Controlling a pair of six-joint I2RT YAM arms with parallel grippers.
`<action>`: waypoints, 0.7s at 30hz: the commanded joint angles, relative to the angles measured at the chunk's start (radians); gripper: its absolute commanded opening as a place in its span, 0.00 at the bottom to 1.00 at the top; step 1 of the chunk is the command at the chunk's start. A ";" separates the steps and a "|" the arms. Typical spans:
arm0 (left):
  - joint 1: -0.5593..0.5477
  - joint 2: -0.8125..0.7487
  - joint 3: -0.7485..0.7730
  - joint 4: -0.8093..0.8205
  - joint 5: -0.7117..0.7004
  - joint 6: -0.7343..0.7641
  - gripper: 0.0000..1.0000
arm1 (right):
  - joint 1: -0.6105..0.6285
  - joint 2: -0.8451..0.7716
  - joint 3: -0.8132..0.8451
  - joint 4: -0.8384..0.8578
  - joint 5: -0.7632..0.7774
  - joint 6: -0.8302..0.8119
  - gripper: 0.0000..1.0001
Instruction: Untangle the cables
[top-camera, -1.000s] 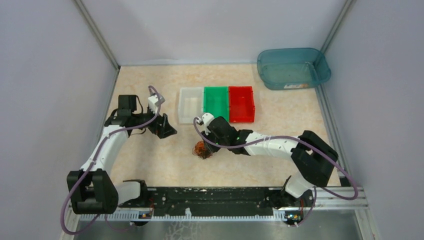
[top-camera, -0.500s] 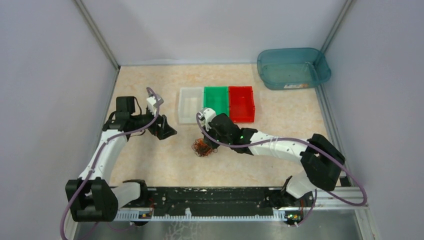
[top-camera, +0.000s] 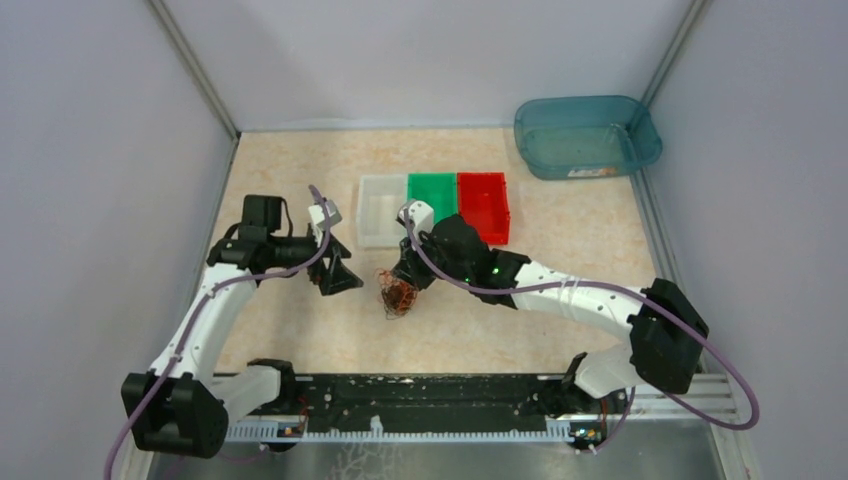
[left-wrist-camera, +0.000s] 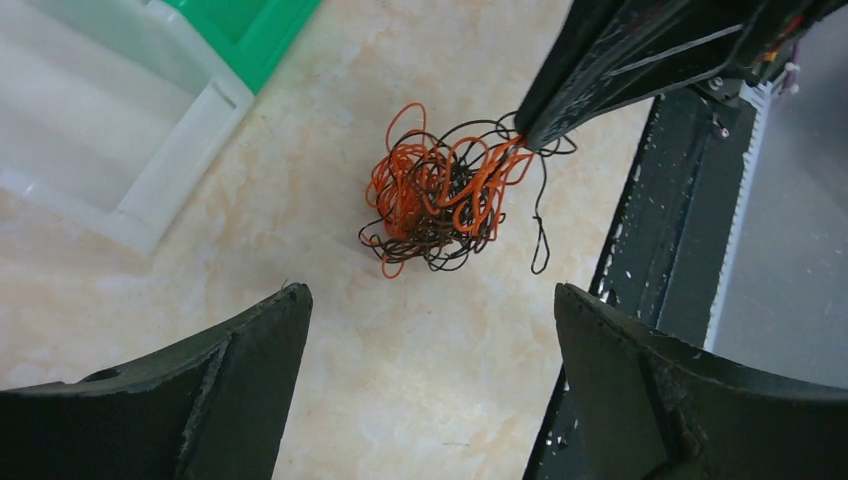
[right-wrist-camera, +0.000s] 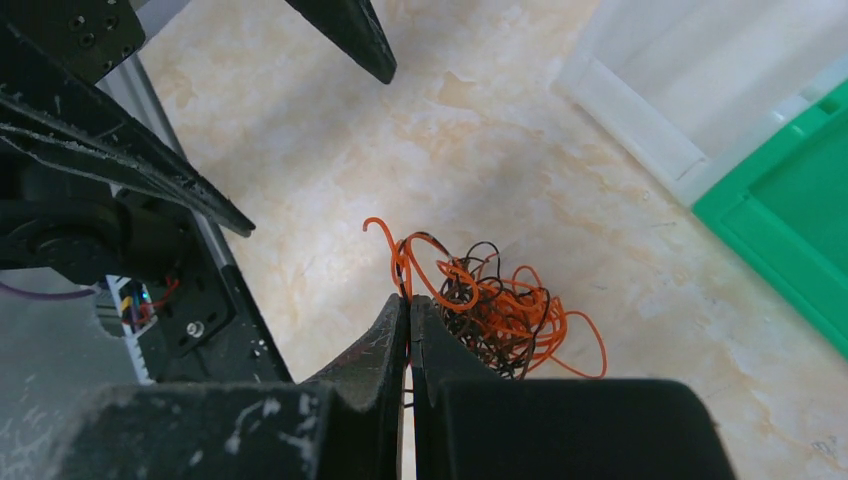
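The cables (top-camera: 400, 296) form one tangled ball of thin orange and dark wires hanging from my right gripper above the table, in front of the bins. In the left wrist view the cables (left-wrist-camera: 440, 195) lie ahead of my open left gripper (left-wrist-camera: 430, 300), whose fingers stand wide apart with nothing between them. My right gripper (right-wrist-camera: 409, 300) is shut, with strands of the cables (right-wrist-camera: 490, 305) pinched at its tips. In the top view the left gripper (top-camera: 345, 278) sits just left of the ball and the right gripper (top-camera: 408, 281) at its upper right edge.
A white bin (top-camera: 381, 210), a green bin (top-camera: 432, 204) and a red bin (top-camera: 483, 207) stand in a row behind the ball. A teal tub (top-camera: 586, 135) sits at the back right corner. The black base rail (top-camera: 430, 395) runs along the near edge.
The right gripper closed on strands of the ball and shifted a little up and left with it. The left gripper moved right, closer to the ball.
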 joint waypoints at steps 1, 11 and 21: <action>-0.064 0.007 0.098 -0.154 0.012 0.106 0.94 | 0.010 -0.037 0.065 0.090 -0.073 0.043 0.00; -0.123 0.023 0.107 -0.128 0.040 0.046 0.75 | 0.011 -0.054 0.079 0.156 -0.147 0.104 0.00; -0.131 0.017 0.115 -0.128 0.080 0.013 0.43 | 0.010 -0.069 0.074 0.206 -0.152 0.148 0.00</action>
